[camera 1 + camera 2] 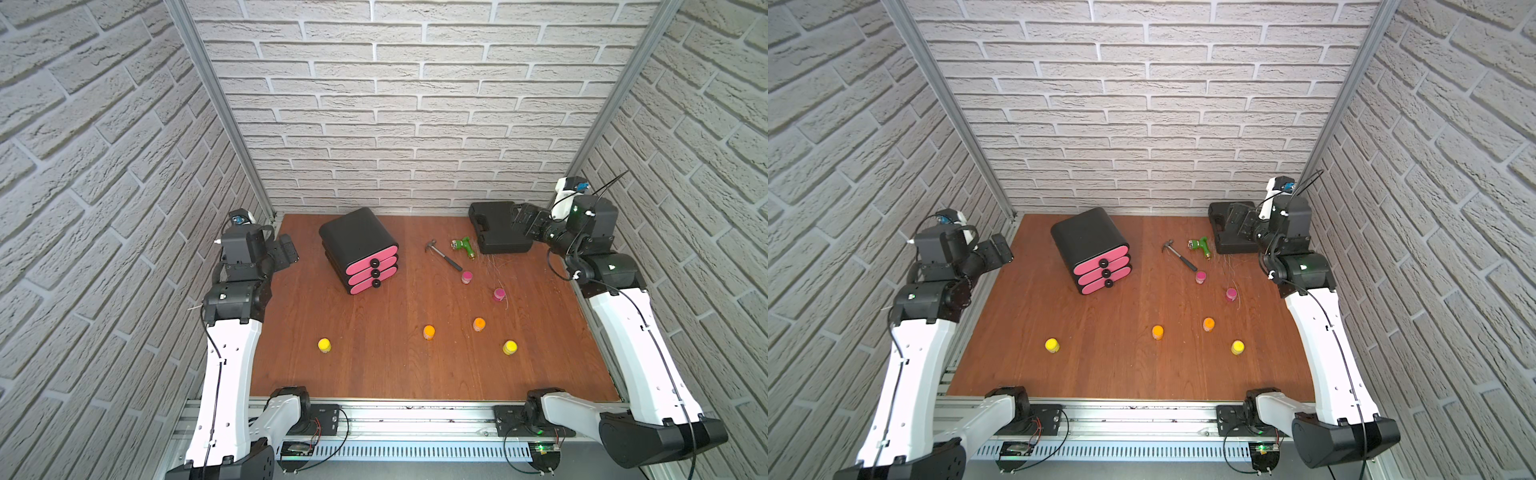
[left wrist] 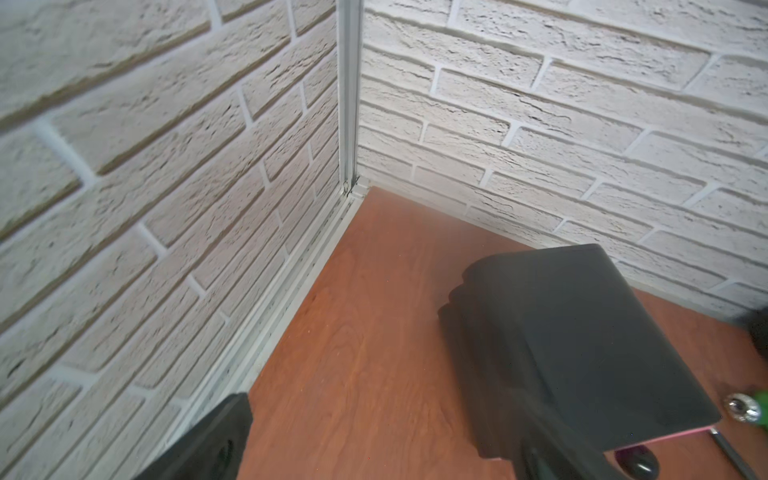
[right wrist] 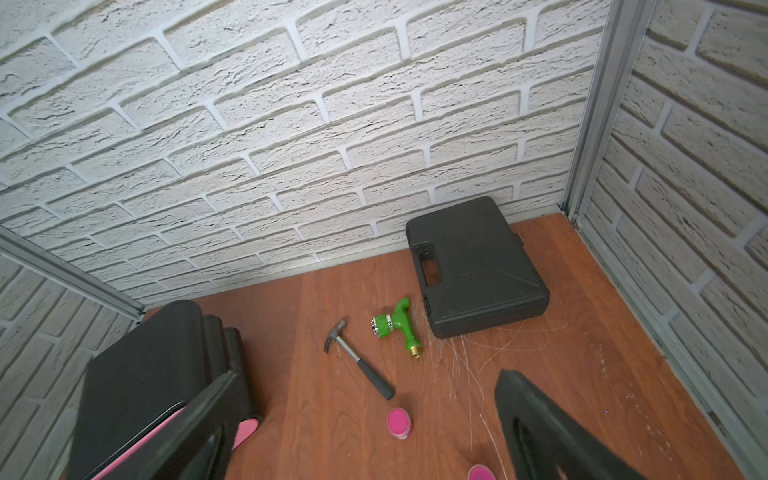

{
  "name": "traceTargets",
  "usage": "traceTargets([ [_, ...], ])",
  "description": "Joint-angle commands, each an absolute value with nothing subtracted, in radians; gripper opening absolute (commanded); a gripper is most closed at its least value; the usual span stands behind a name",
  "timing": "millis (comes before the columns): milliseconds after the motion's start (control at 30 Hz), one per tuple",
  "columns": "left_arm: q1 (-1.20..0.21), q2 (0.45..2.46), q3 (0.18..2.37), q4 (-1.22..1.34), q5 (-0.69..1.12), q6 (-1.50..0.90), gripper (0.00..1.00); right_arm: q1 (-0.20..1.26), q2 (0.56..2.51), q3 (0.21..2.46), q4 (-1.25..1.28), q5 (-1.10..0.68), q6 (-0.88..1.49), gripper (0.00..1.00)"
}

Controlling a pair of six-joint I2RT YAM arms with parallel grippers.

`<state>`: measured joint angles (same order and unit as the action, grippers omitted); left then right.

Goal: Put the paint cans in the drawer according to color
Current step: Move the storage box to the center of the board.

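In both top views, the black rounded chest of three stacked pink-fronted drawers (image 1: 357,241) (image 1: 1088,241) stands toward the back of the brown wooden table (image 1: 374,374), left of centre. All three drawers are pushed in. Their fronts and round black knobs (image 1: 375,273) face the near edge, turned somewhat toward the robot's right, so the chest's depth runs diagonally from back left to front right.

Six tiny round paint cans stand upright, lids up, all apart from the chest:
- the left yellow can (image 1: 324,345)
- the right yellow can (image 1: 510,347)
- the left orange can (image 1: 429,332)
- the right orange can (image 1: 479,323)
- the near pink can (image 1: 499,294)
- the far pink can (image 1: 467,277), just beside the handle end of a small grey hammer (image 1: 444,255)

A green plastic nozzle-shaped tool (image 1: 465,246) lies beside a flat black tool case (image 1: 494,232). The left gripper (image 1: 286,249) hovers at the table's left edge, and the right gripper (image 1: 525,222) hovers near the case.

The left wrist view shows the chest's black top and stepped left side. The left gripper's blurred black fingers (image 2: 216,440) are spread wide and released, with nothing between them.

In the right wrist view the fingers (image 3: 540,432) are likewise spread and empty. Beyond them lie the hammer and the far pink can (image 3: 398,423). The chest's pink fronts show partly behind one finger.
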<state>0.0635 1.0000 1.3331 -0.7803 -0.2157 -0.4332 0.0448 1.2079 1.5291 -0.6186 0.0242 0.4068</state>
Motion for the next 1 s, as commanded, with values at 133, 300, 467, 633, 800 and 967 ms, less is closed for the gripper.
traceTargets([
  [133, 0.103, 0.892, 1.312, -0.914, 0.058, -0.673, 0.99, 0.040, 1.272, 1.504, -0.758, -0.219, 0.629, 0.99],
  [300, 0.098, 0.968, 1.234, -0.912, 0.375, -0.753, 0.78, 0.139, 1.373, 1.502, -0.821, -0.280, 0.602, 0.99],
  [467, 0.004, 0.956, 1.115, -0.869, 0.343, -0.778, 0.68, 0.279, 1.501, 1.576, -0.849, -0.234, 0.519, 0.99],
  [633, -0.006, 0.974, 1.017, -0.711, 0.383, -0.883, 0.63, 0.407, 1.667, 1.670, -0.768, -0.247, 0.541, 0.91],
  [800, -0.013, 1.063, 0.993, -0.543, 0.316, -0.950, 0.63, 0.479, 1.865, 1.822, -0.684, -0.264, 0.583, 0.88],
  [967, -0.013, 1.205, 1.068, -0.460, 0.266, -0.946, 0.72, 0.522, 2.099, 2.068, -0.638, -0.283, 0.598, 0.89],
])
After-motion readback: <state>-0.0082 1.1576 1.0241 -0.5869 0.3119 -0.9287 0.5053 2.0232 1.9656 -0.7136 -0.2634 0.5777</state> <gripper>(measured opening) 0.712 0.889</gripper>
